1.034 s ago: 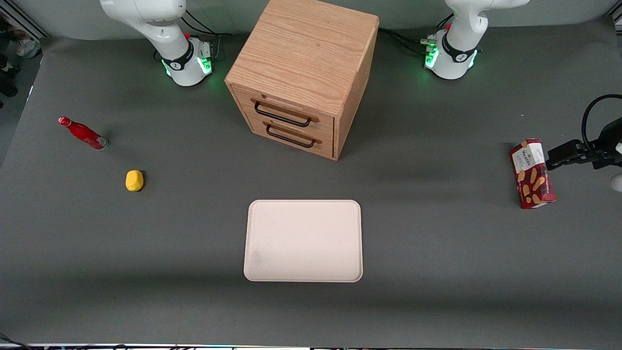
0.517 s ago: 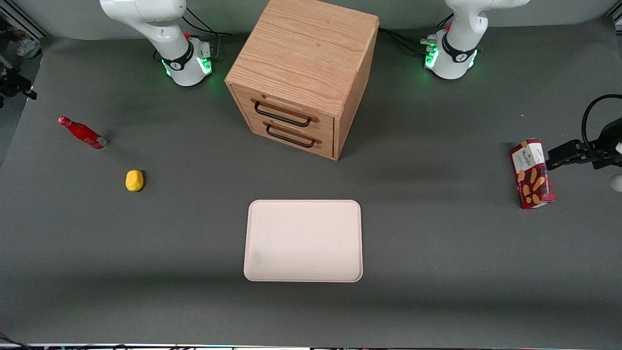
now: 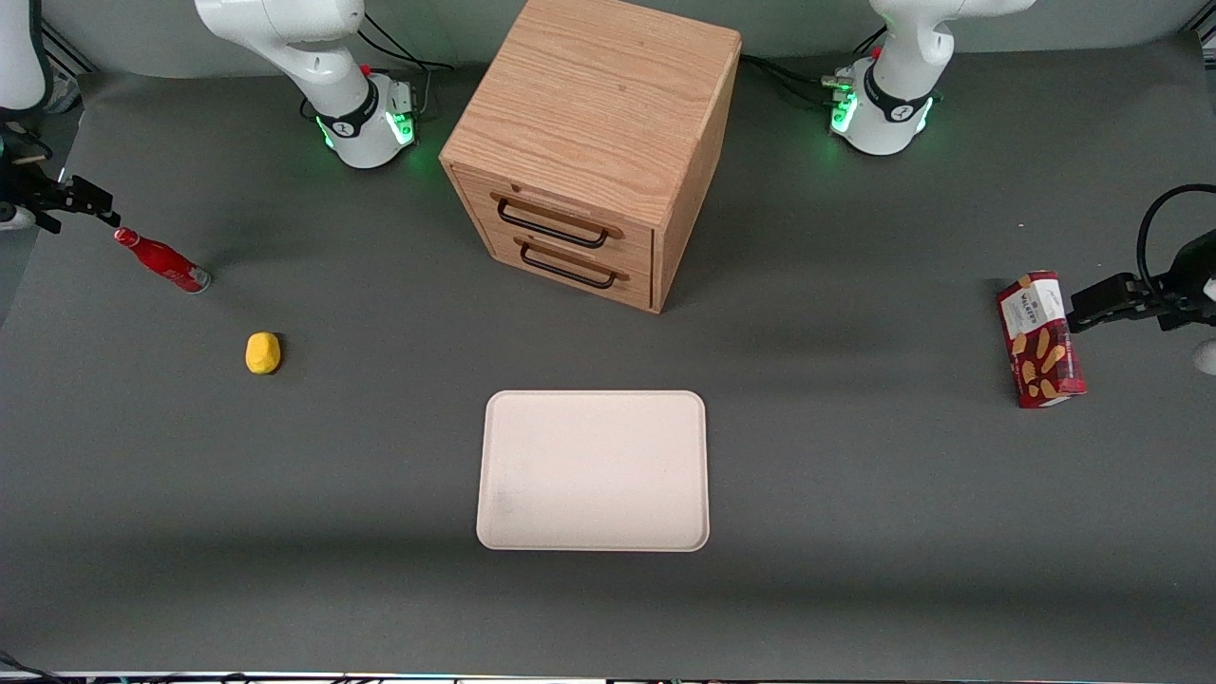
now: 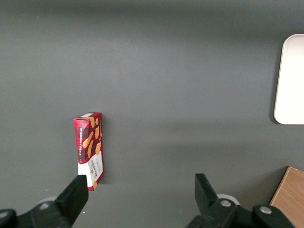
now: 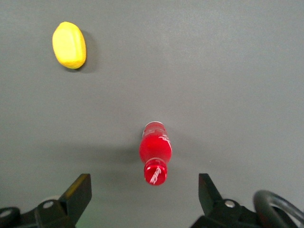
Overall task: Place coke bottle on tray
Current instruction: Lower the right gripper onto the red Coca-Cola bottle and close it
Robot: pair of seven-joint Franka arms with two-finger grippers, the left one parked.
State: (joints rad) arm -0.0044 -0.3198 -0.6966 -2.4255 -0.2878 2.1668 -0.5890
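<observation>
The tray (image 3: 593,470) lies nearest the front camera, bare, in front of the wooden drawer cabinet (image 3: 594,142). A yellow lemon-like object (image 3: 262,352) rests farther back toward the working arm's end of the table (image 3: 855,475). Near it the coke bottle (image 3: 160,258) stands alone, well apart from the tray. The gripper (image 5: 145,197) hovers above the bottle's cap, fingers (image 5: 76,194) spread wide and holding nothing.
</observation>
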